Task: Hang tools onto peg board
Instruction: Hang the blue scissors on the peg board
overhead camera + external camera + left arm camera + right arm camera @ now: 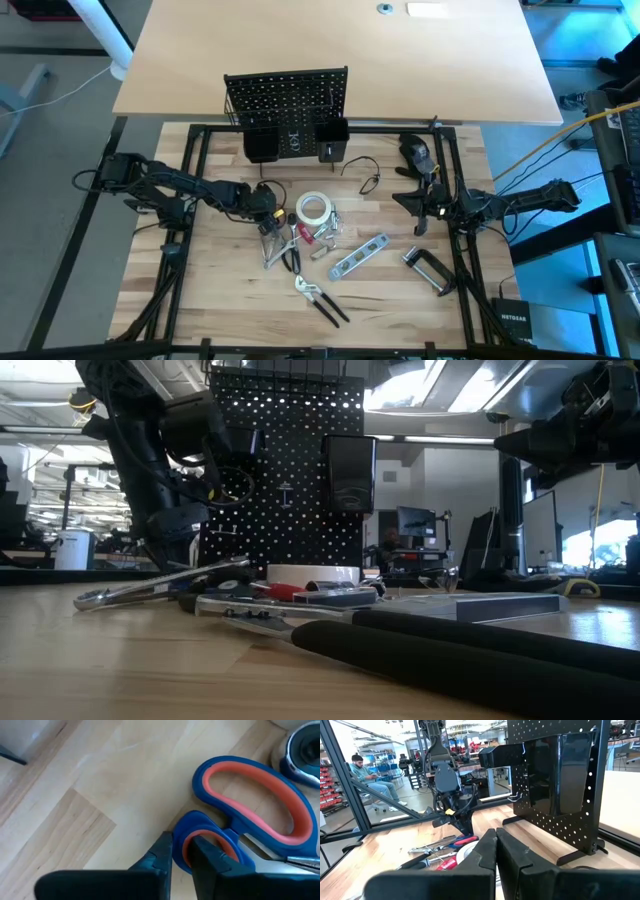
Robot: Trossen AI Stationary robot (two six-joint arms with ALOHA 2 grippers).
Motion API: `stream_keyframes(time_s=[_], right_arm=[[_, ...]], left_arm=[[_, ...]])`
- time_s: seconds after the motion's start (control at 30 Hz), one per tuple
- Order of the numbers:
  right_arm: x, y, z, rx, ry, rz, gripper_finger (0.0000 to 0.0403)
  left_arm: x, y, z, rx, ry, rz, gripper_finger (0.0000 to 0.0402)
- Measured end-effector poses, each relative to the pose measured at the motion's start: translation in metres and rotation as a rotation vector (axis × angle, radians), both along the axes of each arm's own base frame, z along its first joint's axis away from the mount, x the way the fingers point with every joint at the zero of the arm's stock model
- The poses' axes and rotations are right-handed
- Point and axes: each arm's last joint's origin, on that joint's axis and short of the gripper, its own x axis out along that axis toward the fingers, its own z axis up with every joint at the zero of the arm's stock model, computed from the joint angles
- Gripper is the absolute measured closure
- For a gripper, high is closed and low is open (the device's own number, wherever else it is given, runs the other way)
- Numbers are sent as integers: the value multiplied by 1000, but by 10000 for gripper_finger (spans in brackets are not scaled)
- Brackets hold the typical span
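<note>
The left hand [181, 851] is down on the tabletop [200, 290] near its middle, its fingers pinched on the small handle loop of the scissors [250, 817], which lie flat beside the white tape roll [313, 209]. The right hand [496, 851] hovers near the right edge, fingers together and empty. The peg board [287, 95] stands upright at the far edge.
</note>
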Motion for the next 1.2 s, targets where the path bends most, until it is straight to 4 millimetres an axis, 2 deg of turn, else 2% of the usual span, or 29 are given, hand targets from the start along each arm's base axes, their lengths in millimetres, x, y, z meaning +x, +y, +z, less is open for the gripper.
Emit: stream_keyframes(time_s=[0.2, 0.43, 0.77, 0.97, 1.2], right_arm=[[0, 0, -2, -5, 25, 0, 395], [0, 0, -5, -10, 51, 0, 395], [0, 0, -5, -10, 51, 0, 395], [0, 0, -5, -10, 51, 0, 395], [0, 0, -5, -10, 51, 0, 395]], left_arm=[[2, 0, 0, 39, -22, 25, 357], [0, -2, 10, 105, -66, 42, 364], [-4, -18, 45, 201, -220, 24, 370], [-5, -27, 73, 349, -265, 20, 371], [0, -38, 94, 509, -312, 9, 370]])
